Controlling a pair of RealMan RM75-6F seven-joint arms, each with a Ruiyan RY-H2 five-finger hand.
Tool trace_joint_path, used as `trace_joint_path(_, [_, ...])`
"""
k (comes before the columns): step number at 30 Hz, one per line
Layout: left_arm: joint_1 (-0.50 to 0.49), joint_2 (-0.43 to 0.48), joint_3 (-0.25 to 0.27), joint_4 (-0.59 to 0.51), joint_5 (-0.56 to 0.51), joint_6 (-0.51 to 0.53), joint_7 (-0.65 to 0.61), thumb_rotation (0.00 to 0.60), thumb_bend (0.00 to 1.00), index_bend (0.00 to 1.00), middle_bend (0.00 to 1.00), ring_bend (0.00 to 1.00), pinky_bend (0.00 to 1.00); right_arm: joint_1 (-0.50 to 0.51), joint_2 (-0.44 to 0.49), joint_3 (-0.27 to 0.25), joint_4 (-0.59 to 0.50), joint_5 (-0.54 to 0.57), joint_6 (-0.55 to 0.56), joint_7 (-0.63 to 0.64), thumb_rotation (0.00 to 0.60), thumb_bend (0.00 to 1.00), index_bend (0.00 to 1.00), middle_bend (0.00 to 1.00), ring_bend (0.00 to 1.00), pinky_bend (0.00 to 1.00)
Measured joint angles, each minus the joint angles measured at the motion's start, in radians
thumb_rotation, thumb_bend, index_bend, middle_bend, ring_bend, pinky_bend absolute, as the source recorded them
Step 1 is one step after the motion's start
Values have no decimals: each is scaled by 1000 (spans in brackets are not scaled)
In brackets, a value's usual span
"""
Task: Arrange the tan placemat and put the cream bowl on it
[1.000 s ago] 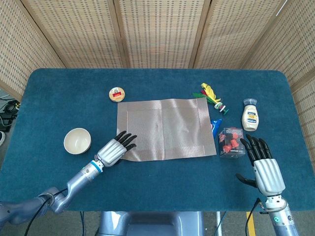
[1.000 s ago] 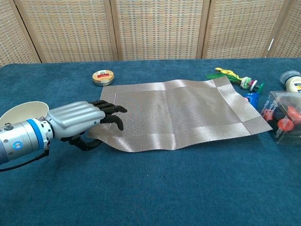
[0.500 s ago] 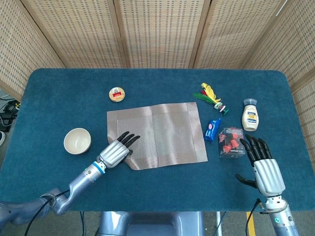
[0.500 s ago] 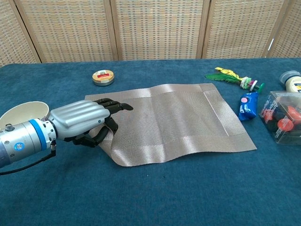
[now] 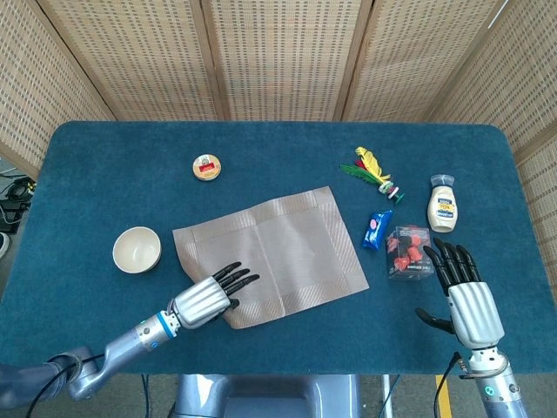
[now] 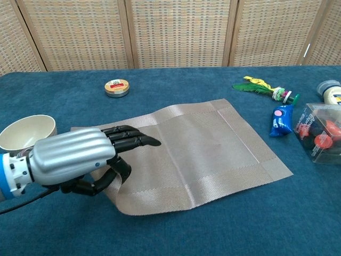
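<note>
The tan placemat (image 5: 278, 252) lies skewed on the blue table, its near-left corner toward me; it fills the middle of the chest view (image 6: 208, 154). My left hand (image 5: 207, 298) pinches that corner, index finger curled down on top, the other fingers held out above the mat and thumb tucked under the edge (image 6: 80, 160). The cream bowl (image 5: 137, 249) stands upright and empty on the cloth left of the mat, apart from it (image 6: 26, 132). My right hand (image 5: 466, 296) rests open at the near right, holding nothing, and does not show in the chest view.
A round tin (image 5: 206, 166) sits behind the mat. To the right are a feather shuttlecock (image 5: 372, 167), a blue packet (image 5: 376, 228), a clear box of red pieces (image 5: 407, 252) and a mayonnaise bottle (image 5: 442, 204). Wicker screens stand behind the table.
My left hand has drawn the placemat toward the near left and turned it askew. The blue packet, once partly under the mat's right edge, now lies uncovered. The right hand has not moved.
</note>
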Motion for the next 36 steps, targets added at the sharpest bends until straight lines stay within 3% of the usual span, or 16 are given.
trace_joint_path(9, [21, 46, 107, -5, 127, 82, -20, 600, 666, 792, 0, 0, 0, -3, -6, 3, -1, -3, -4, -10, 600, 0, 0, 0, 0, 0])
trace_joint_path(15, [44, 64, 143, 27, 160, 112, -2, 600, 666, 803, 0, 0, 0, -5, -6, 4, -1, -6, -4, -11, 600, 0, 0, 0, 0, 0])
trace_joint_path(22, [80, 69, 143, 113, 158, 140, 53, 600, 666, 806, 0, 0, 0, -6, -8, 3, -1, -12, -8, -13, 600, 0, 0, 0, 0, 0])
trace_joint_path(36, [108, 3, 106, 217, 132, 181, 6, 600, 666, 806, 0, 0, 0, -9, -10, 6, -2, -14, -11, -14, 600, 0, 0, 0, 0, 0])
